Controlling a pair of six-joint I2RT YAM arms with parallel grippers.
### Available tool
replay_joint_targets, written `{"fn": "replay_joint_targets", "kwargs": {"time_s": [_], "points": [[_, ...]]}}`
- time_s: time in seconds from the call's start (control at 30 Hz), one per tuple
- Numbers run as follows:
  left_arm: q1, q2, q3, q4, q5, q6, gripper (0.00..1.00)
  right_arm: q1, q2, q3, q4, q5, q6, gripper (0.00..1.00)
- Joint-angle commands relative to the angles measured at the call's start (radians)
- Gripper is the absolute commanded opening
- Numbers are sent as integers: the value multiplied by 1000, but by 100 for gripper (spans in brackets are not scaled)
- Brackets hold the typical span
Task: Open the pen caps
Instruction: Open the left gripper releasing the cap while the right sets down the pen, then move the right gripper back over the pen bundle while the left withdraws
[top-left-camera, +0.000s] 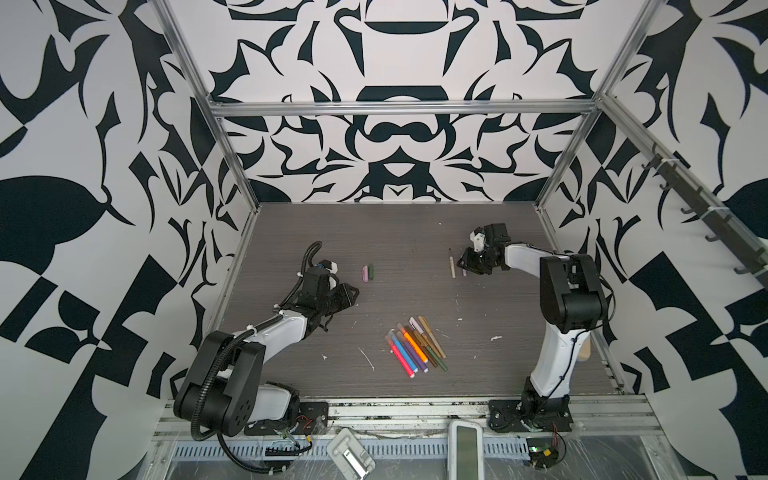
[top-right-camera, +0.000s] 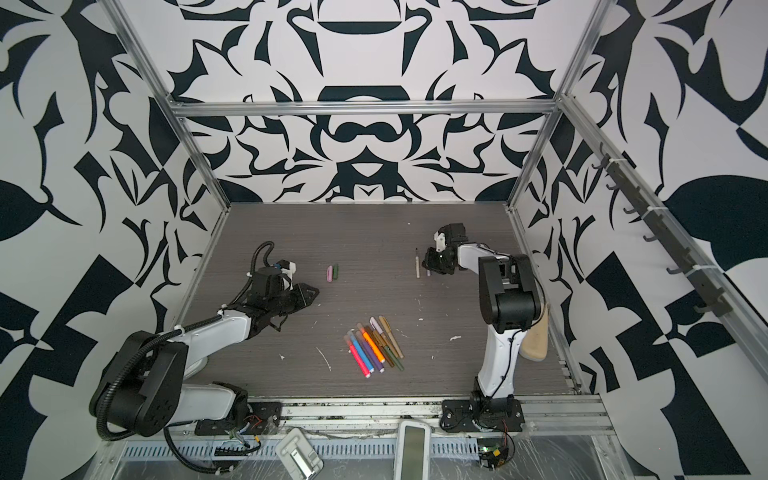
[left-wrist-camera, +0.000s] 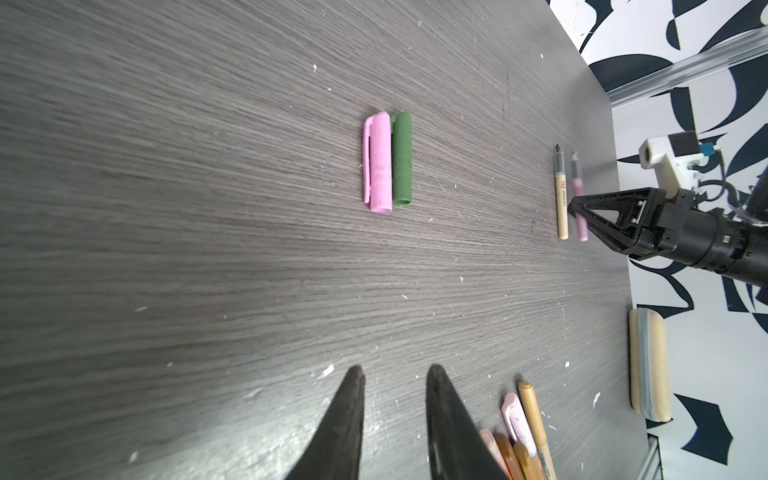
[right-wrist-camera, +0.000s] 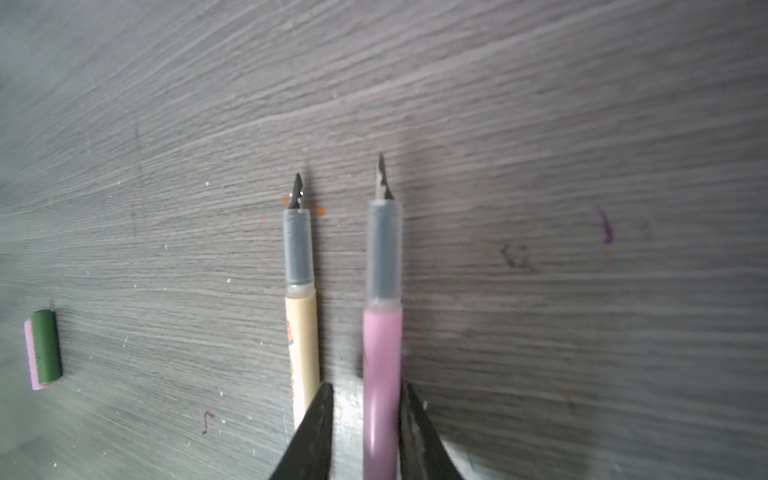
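Between the slightly parted fingers of the right gripper lies an uncapped pink pen, with a tan pen just beside it. The left gripper hangs parted and empty; ahead of it a pink cap and a green cap lie touching.

Robot lab cell: aluminium frame, black-white patterned walls, tabletop rig.

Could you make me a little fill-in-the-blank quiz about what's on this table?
Loose on the table lie ___ caps: the pink cap and the green cap.
The right gripper has the pink pen between its ___.
That pen and the tan pen both lack their ___.
The left gripper holds ___.
Missing words: two, fingers, caps, nothing.
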Motion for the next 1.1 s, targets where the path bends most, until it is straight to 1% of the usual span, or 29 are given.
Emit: {"fn": "replay_joint_targets", "kwargs": {"time_s": [0.0,0.13,0.77,0.9,1.0,1.07], "points": [[5,7,24,9,14,2,29,-3,-36,-1,-16,9,-7,31],[5,17,31,5,15,1,29,-3,-38,2,-17,6,-8,40],[5,31,40,-3,21,2,29,-2,-71,-15,-11,-1,6,40],[5,30,40,-1,21,2,29,-2,-148,-66,10,-8,36,40],[5,9,24,14,25,5,27,7,-255,-157,47,-23,67,39],[5,-37,-13,50,26,3,27,40,-349,-223,45,-13,67,38]]}}
